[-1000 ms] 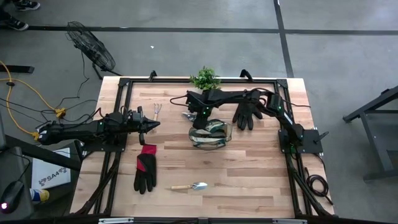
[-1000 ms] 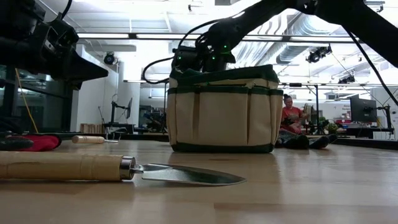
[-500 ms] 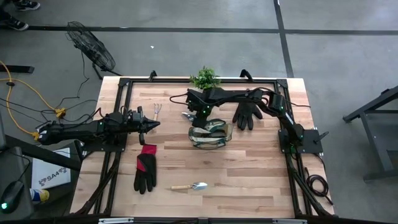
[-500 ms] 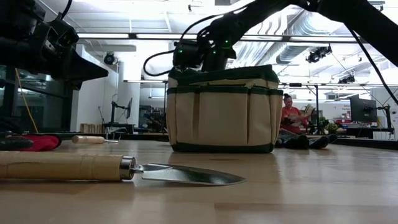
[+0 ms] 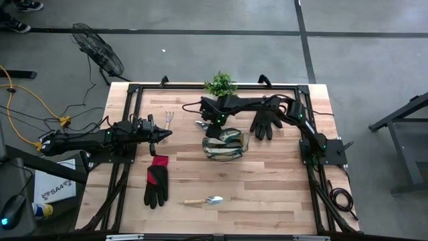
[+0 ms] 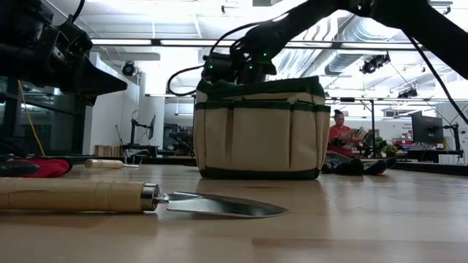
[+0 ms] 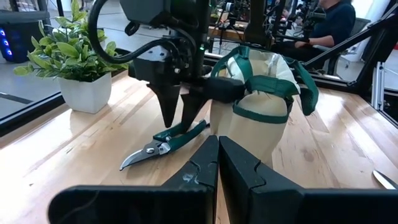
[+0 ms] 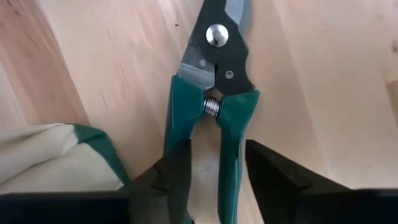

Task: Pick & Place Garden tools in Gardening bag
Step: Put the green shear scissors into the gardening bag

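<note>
Left edge of the high view: left gripper point(image 5: 162, 134) hangs over the bare wood at mid-height, arm stretched in from the left. Its fingers point(image 7: 205, 163) are pressed together, nothing between them.

Just above it, a small hand rake point(image 5: 169, 118) lies on the table point(image 5: 281, 194). Below it, lower left of the table, a black glove with a red cuff point(image 5: 156, 179). To the right of that, near the bottom edge, a wooden-handled trowel point(image 5: 204, 200), blade pointing right; the low view shows it lying flat across the foreground point(image 6: 131, 198).

Centre: the gardening bag point(image 5: 225, 144) stands upright, khaki with green trim. Pruning shears point(image 5: 201, 124) lie flat on the wood just to its upper left, green handles toward the bag. The right gripper point(image 5: 214, 130) is down over those handles beside the bag rim. In the right wrist view its fingers point(image 8: 268, 169) stand apart, one on each side of the two handles point(image 8: 211, 118); whether they touch the handles I cannot tell.

Top centre: potted plant point(image 5: 220, 84). Upper right of the bag: second black glove point(image 5: 266, 124), partly under the right arm.
</note>
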`<action>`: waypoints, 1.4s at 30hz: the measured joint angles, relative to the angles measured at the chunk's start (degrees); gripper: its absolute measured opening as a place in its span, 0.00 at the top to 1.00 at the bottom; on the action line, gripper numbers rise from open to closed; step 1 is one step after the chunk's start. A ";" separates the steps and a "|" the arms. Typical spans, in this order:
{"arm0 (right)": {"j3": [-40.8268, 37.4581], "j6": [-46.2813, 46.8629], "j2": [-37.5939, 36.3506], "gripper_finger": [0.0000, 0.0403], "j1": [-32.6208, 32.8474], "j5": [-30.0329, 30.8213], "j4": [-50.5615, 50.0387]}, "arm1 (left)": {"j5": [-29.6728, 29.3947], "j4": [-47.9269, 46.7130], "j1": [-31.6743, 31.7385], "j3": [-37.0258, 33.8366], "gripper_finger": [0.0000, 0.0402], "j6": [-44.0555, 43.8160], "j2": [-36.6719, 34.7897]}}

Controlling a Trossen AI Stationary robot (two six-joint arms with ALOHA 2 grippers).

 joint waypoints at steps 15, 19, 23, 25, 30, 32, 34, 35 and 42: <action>0.10 -0.36 2.26 0.63 0.77 2.96 0.64 | -0.01 0.00 0.00 0.00 0.97 0.00 0.00; 0.10 0.05 2.26 0.71 0.75 3.07 0.32 | 0.00 0.00 0.00 0.00 0.97 0.01 0.00; 0.10 0.10 2.26 0.82 0.75 3.12 -0.12 | 0.00 0.00 -0.02 -0.01 0.97 0.00 0.00; 0.10 0.20 2.26 0.88 0.75 2.87 -0.17 | 0.00 0.00 -0.02 0.00 0.97 0.00 0.00; 0.10 1.25 2.26 0.92 0.75 2.63 -0.19 | 0.00 0.00 0.00 0.00 0.97 0.00 0.00; 0.09 1.34 2.26 0.92 0.75 2.61 -0.19 | 0.00 0.00 0.00 0.00 0.97 0.00 0.00; 0.08 1.67 2.05 0.92 0.75 2.56 -0.41 | 0.06 -0.02 0.00 0.00 0.97 0.02 0.00; 0.04 1.87 1.83 0.92 0.75 2.53 -0.49 | 0.09 -0.02 0.00 -0.01 0.97 0.00 0.00; -0.10 2.86 -1.84 0.92 0.36 2.67 -0.68 | 0.50 -0.07 -0.02 0.00 0.97 0.00 0.00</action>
